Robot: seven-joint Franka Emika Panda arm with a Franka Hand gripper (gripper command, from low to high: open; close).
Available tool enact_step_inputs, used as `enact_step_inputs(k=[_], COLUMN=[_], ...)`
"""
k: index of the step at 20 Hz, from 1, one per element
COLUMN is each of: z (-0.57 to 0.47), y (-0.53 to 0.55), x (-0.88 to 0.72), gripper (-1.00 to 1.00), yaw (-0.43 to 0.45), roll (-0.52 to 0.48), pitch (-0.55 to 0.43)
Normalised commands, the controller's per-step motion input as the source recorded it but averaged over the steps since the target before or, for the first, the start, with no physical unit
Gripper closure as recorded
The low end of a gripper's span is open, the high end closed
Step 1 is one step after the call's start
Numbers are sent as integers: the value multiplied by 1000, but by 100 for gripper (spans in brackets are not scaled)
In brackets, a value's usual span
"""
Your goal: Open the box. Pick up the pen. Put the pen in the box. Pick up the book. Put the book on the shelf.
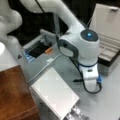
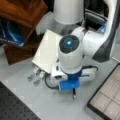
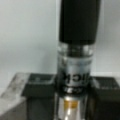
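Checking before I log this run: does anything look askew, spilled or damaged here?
Nothing stands out. The box stands open, the book lies flat beside the shelf, and the pen sits straight between the gripper's fingers.

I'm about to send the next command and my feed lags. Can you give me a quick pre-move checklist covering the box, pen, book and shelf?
1. Box open: ok. Its lid stands up and the compartments are exposed in both front views.
2. Pen between the gripper fingers: ok, seen in the wrist view.
3. Pen in the box: not ok. It is at the gripper, which sits by the edge of the book, apart from the box.
4. Book on the shelf: not ok. It lies flat on the grey table beside the shelf.
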Motion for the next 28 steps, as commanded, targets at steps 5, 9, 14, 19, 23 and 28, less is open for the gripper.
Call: enact_step_inputs(k=[5,9,14,19,23,28], z=[177,313,332,199,123,114], y=[42,57,143,178,219,295], x=[-130,-135,-161,-142,-150,-160], gripper=[100,100,100,100,100,100], yaw=[-51,-131,-207,-251,-335,-344], roll=[-281,-269,-251,-205,-128,-33], pitch=[16,28,21,31,46,6])
